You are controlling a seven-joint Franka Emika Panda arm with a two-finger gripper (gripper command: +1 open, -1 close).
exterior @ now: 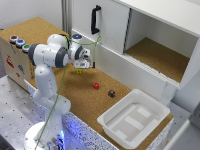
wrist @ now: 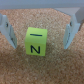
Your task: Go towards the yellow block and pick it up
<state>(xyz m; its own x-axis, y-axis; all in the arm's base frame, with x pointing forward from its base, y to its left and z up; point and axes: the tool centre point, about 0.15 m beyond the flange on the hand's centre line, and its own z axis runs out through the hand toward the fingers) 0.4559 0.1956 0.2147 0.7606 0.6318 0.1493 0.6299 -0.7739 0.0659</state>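
The yellow block [wrist: 36, 41] lies between the gripper's [wrist: 40, 31] wide-spread fingers, untouched.

Matt yellow block [wrist: 36, 41] on rough, grainy cork tabletop [wrist: 45, 67]

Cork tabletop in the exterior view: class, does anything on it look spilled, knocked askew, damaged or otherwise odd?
Nothing stands out. The yellow block sits flat on the cork, between the open gripper's fingers. The red block and dark purple block lie apart, and the white bin stands upright.
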